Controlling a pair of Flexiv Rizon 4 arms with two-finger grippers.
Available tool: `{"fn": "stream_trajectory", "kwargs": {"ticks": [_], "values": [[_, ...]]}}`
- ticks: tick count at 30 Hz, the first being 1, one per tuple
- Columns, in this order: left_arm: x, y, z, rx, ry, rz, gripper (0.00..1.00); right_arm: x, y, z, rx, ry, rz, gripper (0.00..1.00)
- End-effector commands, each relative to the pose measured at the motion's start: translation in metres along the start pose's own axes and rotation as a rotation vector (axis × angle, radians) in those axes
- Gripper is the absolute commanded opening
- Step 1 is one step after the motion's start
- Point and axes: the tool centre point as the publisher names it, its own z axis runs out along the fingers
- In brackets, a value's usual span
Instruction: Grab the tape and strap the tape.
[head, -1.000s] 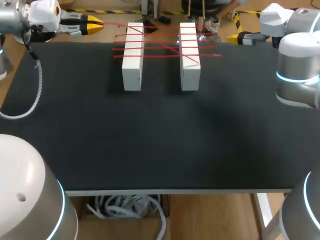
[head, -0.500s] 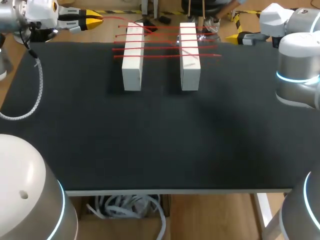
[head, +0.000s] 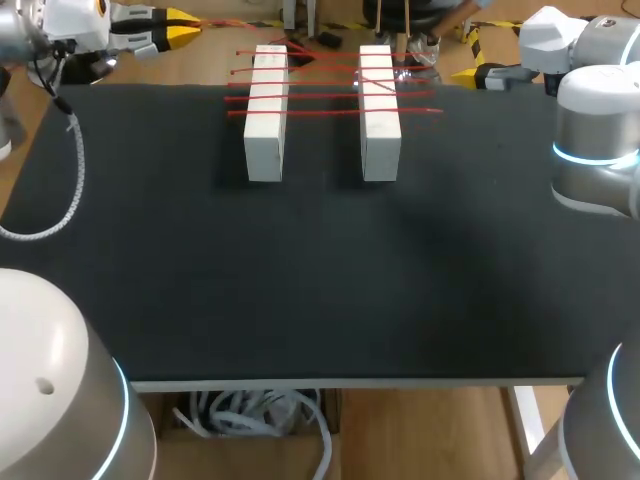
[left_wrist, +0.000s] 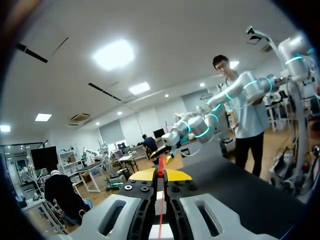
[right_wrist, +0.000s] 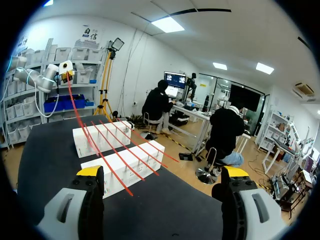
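Observation:
Two white blocks, the left block and the right block, lie side by side at the far end of the black table. Red tape crosses both in several strands. One strand runs back to my left gripper, which is shut on it beyond the table's far left corner. In the left wrist view the tape is pinched between the yellow tips of the left gripper. My right gripper stands open at the far right, empty. From the right gripper both blocks and the tape lie ahead.
A white cable from my left arm hangs over the table's left side. My right arm's grey body stands at the right edge. Nothing lies on the black surface in front of the blocks.
My left gripper has risen a little beyond the far left corner with the tape, and the slanted strand over the blocks has shifted. The right arm has kept still.

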Motion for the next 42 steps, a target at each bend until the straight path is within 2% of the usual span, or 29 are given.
{"fn": "stream_trajectory", "kwargs": {"ticks": [1, 12, 22, 32, 36, 42], "values": [[-0.002, 0.0, -0.002, 0.014, -0.005, 0.006, 0.0, 0.0, 0.0, 0.0, 0.003, 0.002, 0.0, 1.0], [-0.006, -0.007, 0.002, 0.017, 0.015, 0.021, 0.0, 0.0, 0.0, 0.0, 0.003, 0.002, 0.0, 1.0], [-0.003, -0.01, -0.003, 0.144, 0.01, -0.047, 0.0, 0.0, 0.0, 0.0, 0.003, 0.002, 0.0, 1.0], [0.009, -0.001, -0.005, 0.225, 0.016, -0.111, 0.0, 0.0, 0.0, 0.0, 0.003, 0.002, 0.0, 1.0], [0.013, 0.007, -0.006, 0.232, 0.014, -0.118, 0.0, 0.0, 0.0, 0.0, 0.003, 0.002, 0.0, 1.0], [0.013, 0.007, -0.006, 0.228, 0.016, -0.119, 0.0, 0.0, 0.0, 0.0, 0.003, 0.002, 0.0, 1.0]]}}
